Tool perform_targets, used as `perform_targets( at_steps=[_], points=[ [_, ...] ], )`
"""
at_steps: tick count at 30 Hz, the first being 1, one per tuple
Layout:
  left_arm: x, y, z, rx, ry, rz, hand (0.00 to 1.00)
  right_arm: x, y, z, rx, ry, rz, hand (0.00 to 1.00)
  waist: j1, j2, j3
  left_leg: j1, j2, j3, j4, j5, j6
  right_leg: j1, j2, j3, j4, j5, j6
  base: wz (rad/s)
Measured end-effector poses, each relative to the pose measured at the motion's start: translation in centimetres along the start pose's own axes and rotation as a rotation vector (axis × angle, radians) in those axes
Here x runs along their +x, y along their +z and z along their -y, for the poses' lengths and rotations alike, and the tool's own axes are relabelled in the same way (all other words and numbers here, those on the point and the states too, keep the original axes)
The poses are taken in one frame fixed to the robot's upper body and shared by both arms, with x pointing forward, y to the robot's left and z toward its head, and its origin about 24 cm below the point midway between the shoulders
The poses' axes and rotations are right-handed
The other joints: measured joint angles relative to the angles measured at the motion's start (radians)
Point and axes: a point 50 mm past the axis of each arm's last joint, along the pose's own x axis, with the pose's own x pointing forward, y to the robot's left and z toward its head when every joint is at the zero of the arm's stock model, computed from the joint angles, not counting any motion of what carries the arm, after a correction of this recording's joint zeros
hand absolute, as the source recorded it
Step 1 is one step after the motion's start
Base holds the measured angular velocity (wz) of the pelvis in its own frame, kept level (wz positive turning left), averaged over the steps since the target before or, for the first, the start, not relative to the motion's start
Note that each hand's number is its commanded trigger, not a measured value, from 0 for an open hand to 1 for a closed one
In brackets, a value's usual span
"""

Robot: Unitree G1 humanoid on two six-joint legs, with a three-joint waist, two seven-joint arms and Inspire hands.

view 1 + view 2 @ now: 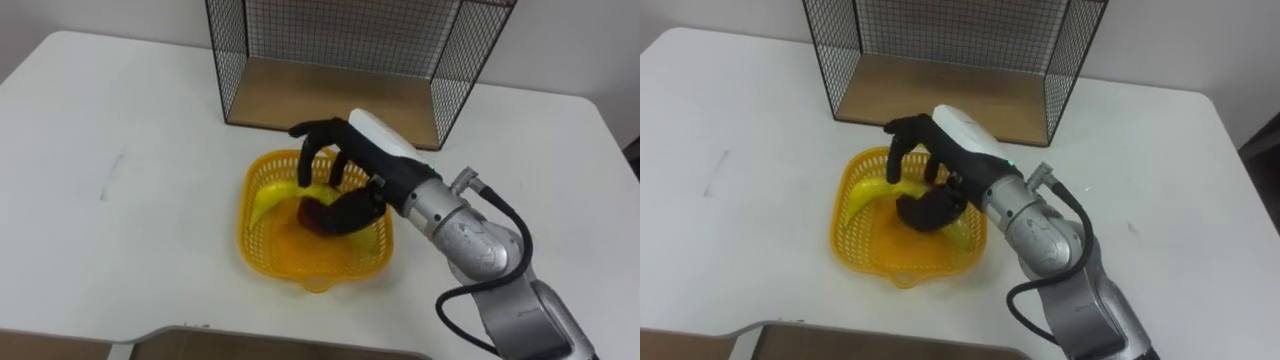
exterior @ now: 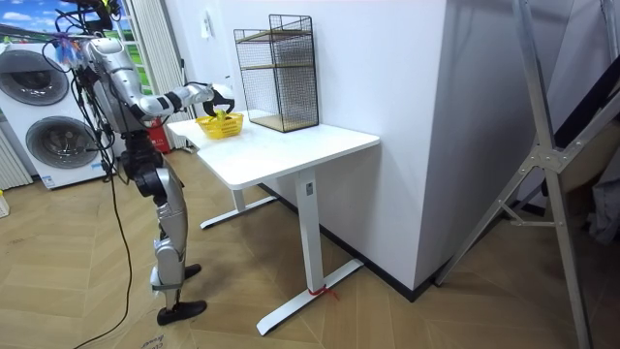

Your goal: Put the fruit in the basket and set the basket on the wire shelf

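- Fruit loading looks like the step in hand: the right robot hand [image 1: 350, 150] reaches in from the right and sits low inside the yellow basket [image 1: 248, 205], its fingers arched well apart from its thumb, by a dark red fruit [image 1: 316, 214].
- Grip: the robot hand is opening, no longer round that red fruit, which lies at or just above the basket floor, so by my reading it is being let go.
- Contents: a banana [image 1: 268, 198] lies curved along the basket's left and far side, already inside.
- Basket position: it stands on the white bench [image 1: 120, 120], near the front opening of the wire shelf [image 1: 300, 95], whose wooden floor is bare.
- Stance: in the room view the robot stands at the bench end with this arm stretched over the basket.
- Next move, as I judge it: finish spreading the fingers, lift the robot hand clear without dragging the fruit or tipping the light basket, then take the rim and slide or lift the basket far-ward onto the shelf floor.
- Risk: the shelf's front is open and tall, but the basket must go in level.
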Motion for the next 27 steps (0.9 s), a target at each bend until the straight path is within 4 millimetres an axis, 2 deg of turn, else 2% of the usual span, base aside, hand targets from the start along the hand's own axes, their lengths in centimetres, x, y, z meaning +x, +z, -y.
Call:
perform_targets(
  at_steps=[3,19,20,21,22,27],
  points=[
    [0.0,-0.2,0.1,-0.018,-0.002,-0.005,0.00,0.1,-0.6,-0.2,-0.016,0.006,-0.031,0.00,-0.001,0.000,0.0002,-0.001,0.000,-0.001,0.001,0.000,0.000,0.001,0.000,0.001,0.000,0.000,0.000,0.00],
    [0.0,-0.5,0.3,-0.032,-0.021,-0.023,0.00,-0.1,-0.9,0.4,-0.006,-0.021,-0.040,0.00,-0.026,0.003,0.0015,-0.011,0.000,-0.009,0.015,0.000,0.000,0.004,0.001,-0.001,0.002,0.000,-0.001,0.02],
    [0.0,-0.6,0.3,-0.032,-0.023,-0.024,0.00,-0.2,-1.0,0.6,0.011,-0.028,-0.038,0.00,-0.025,0.006,0.0034,-0.011,0.000,-0.008,0.015,0.000,0.000,0.004,0.001,-0.001,0.002,0.001,-0.001,0.00],
    [0.0,-0.6,0.3,-0.032,-0.029,-0.024,0.00,-0.2,-1.1,0.9,0.035,-0.038,-0.036,0.00,-0.026,0.002,0.0004,-0.011,0.000,-0.007,0.015,0.000,0.000,0.003,0.001,-0.001,0.002,0.001,-0.001,0.00],
    [0.0,-0.6,0.3,-0.032,-0.030,-0.024,0.00,-0.3,-1.1,1.0,0.050,-0.043,-0.034,0.00,-0.027,0.007,0.0033,-0.011,0.000,-0.007,0.015,0.000,0.000,0.003,0.001,-0.001,0.002,0.001,-0.001,0.00],
    [0.0,-0.7,0.2,-0.041,-0.030,-0.024,0.00,-0.5,-1.4,2.0,0.145,-0.107,-0.017,0.00,-0.029,0.007,0.0013,-0.013,0.001,-0.006,0.015,0.000,0.000,0.001,0.001,-0.003,0.002,0.001,-0.001,0.00]
  ],
)
